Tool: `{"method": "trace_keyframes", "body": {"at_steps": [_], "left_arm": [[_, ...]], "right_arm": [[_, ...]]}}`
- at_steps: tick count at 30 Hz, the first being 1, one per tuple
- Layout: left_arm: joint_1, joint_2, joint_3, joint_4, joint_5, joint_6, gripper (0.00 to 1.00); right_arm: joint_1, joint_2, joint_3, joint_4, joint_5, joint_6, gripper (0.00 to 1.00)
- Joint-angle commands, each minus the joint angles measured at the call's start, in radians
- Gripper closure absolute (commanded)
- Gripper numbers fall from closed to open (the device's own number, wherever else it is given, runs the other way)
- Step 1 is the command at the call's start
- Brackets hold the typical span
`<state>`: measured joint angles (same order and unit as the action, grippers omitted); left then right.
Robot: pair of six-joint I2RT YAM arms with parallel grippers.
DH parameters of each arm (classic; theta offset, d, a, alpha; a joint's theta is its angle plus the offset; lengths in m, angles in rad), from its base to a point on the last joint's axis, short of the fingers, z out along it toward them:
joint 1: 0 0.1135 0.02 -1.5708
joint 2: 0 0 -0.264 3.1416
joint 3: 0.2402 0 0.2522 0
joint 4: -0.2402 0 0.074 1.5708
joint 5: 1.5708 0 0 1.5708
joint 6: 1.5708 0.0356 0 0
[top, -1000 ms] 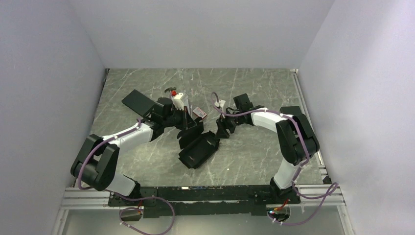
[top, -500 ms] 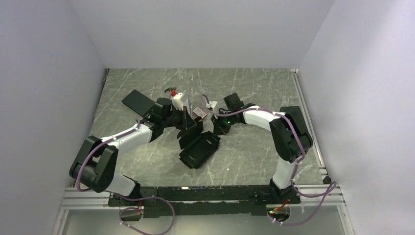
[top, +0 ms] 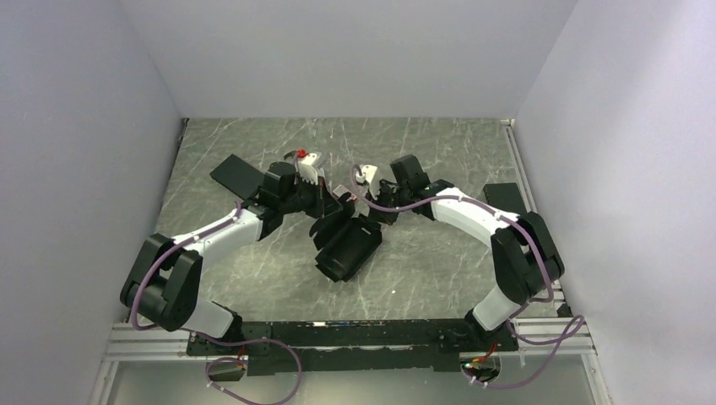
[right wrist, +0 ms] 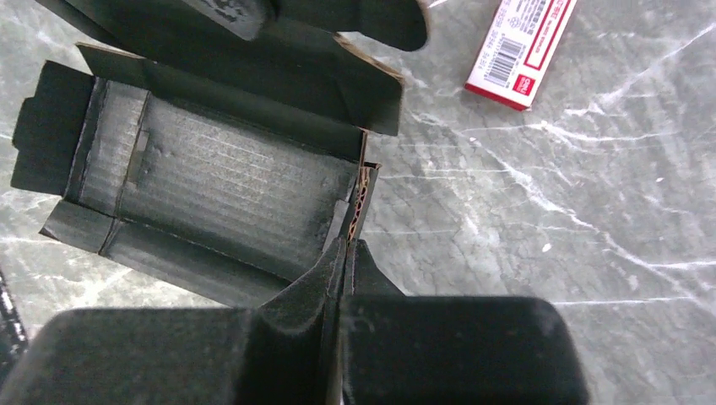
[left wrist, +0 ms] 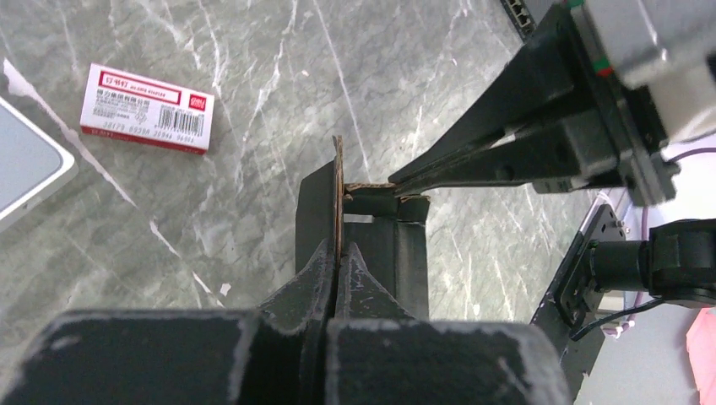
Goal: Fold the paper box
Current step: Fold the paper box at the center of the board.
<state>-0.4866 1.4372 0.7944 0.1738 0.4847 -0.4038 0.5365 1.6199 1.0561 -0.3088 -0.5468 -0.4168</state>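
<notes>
Table (top: 439,152): grey marbled top, with pale walls on three sides.
Paper box (top: 346,249): near the middle of the table, between the two wrists. It is half formed, a shallow black tray lying open side up and set diagonally, with its long walls partly raised (right wrist: 228,177).
Black slab (top: 239,175): lies flat at the far left, beyond the left arm and well apart from the box.
Left fingers (left wrist: 308,283): pressed together on a thin upright flap of the box, whose raw edge rises straight out between the tips.
Right fingers (right wrist: 312,278): clamped tight on the wall at the box's end corner, with the corrugated edge showing just past the tips. The left wrist view shows them reaching in from the right, close beside the left fingers' flap.
Small carton (left wrist: 148,108): white and red, flat on the table just beyond the box, touching nothing.
</notes>
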Motion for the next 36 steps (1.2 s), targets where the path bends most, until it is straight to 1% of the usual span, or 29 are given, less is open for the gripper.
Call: {"method": "trace_keyframes", "body": {"at_steps": [1,5,8,11,15,22,28,31,36], "left_arm": [[0.002,0.028,0.055,-0.008,0.067,0.023,1.0],[0.016,0.033,0.066,0.031,0.109,-0.011,1.0],[0.028,0.04,0.072,0.056,0.132,-0.042,1.0],[0.036,0.044,0.063,0.085,0.142,-0.073,1.0],[0.04,0.06,0.05,0.129,0.169,-0.1,1.0],[0.04,0.096,0.049,0.14,0.21,-0.11,1.0],[0.04,0.107,0.032,0.144,0.249,-0.128,1.0],[0.041,0.121,0.026,0.16,0.295,-0.151,1.0],[0.042,0.088,0.026,0.104,0.297,-0.117,1.0]], "right_arm": [[0.045,-0.094,-0.042,0.123,0.073,-0.086,1.0],[0.073,-0.127,-0.067,0.153,0.13,-0.134,1.0],[0.109,-0.164,-0.123,0.199,0.141,-0.182,1.0],[0.143,-0.175,-0.144,0.202,0.147,-0.222,1.0],[0.19,-0.152,-0.166,0.21,0.182,-0.26,1.0],[0.245,-0.073,-0.151,0.205,0.269,-0.274,1.0],[0.281,-0.073,-0.167,0.21,0.271,-0.303,1.0],[0.317,-0.047,-0.166,0.194,0.278,-0.328,1.0],[0.35,-0.049,-0.18,0.186,0.286,-0.376,1.0]]}}
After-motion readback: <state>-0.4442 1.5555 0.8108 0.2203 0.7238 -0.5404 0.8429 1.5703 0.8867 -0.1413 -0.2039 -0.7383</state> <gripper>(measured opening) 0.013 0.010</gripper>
